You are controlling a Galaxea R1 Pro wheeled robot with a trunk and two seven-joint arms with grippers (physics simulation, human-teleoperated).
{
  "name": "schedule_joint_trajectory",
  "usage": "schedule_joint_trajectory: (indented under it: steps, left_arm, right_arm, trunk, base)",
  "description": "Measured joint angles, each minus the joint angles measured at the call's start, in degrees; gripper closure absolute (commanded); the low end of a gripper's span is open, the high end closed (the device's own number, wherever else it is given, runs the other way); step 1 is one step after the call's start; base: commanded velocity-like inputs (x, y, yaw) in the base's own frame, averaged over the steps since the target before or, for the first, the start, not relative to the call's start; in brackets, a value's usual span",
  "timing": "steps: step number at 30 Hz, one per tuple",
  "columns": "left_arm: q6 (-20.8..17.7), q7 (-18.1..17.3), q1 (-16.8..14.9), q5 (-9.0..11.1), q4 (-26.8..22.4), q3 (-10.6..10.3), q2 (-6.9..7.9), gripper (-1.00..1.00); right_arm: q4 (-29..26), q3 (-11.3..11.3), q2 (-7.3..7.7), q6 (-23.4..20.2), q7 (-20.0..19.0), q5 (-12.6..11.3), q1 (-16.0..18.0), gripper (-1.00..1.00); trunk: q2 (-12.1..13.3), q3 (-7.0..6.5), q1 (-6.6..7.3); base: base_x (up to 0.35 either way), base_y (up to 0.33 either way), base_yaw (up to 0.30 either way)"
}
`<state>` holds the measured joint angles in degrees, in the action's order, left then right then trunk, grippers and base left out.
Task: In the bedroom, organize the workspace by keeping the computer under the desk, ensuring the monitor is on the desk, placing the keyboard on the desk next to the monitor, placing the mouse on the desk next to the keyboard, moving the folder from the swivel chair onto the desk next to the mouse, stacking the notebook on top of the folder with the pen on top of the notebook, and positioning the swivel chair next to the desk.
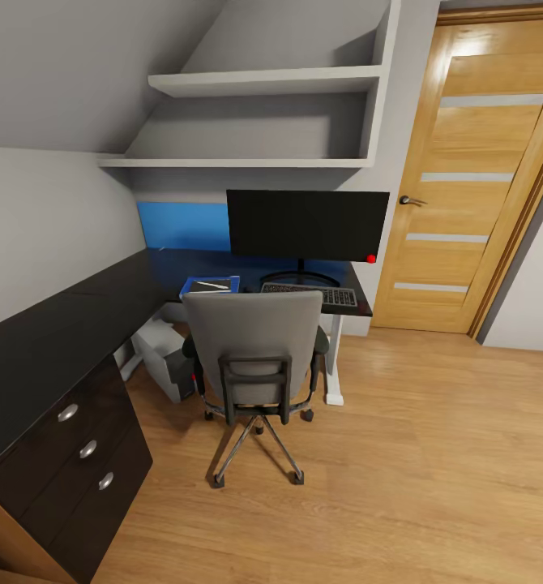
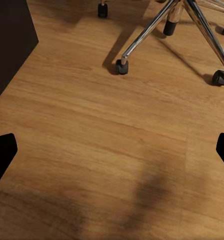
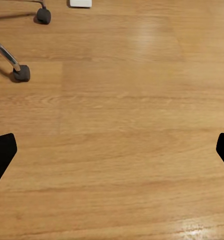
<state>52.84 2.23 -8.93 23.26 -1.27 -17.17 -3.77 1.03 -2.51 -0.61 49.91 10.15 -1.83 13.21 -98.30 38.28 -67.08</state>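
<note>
Seen from the head camera: chair (image 1: pixel 254 357) pulled in at the desk (image 1: pixel 61 324), back toward the camera, chrome star base and castors (image 2: pixel 123 66) on the wood floor (image 3: pixel 122 125). Beyond the chair back, at 12 o'clock, monitor (image 1: pixel 307 224) on the desk; keyboard (image 1: pixel 336 297) just below it at 1 o'clock; folder (image 1: pixel 210 286) at 11 o'clock on the black top with a pen (image 1: pixel 215 285) lying on it. Computer (image 1: pixel 164 357) under the desk at 9 o'clock of the chair. Left gripper (image 2: pixel 112 150) and right gripper (image 3: pixel 112 150) both spread wide over bare floor, holding nothing. Likely handling: chair heavy but free-rolling, best pushed at the stiff back frame (image 1: pixel 255 377); folder light, flat, slippery, best taken by an edge; pen apt to roll.
</note>
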Motion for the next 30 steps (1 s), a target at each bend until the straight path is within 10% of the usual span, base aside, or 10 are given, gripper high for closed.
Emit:
schedule_joint_trajectory:
  steps: [30]
  left_arm:
    - [0.0,0.0,0.0,0.0,0.0,0.0,0.0,-1.0]
  right_arm:
    - [0.0,0.0,0.0,0.0,0.0,0.0,0.0,-1.0]
  trunk:
    - [0.0,0.0,0.0]
  base:
    - [0.0,0.0,0.0]
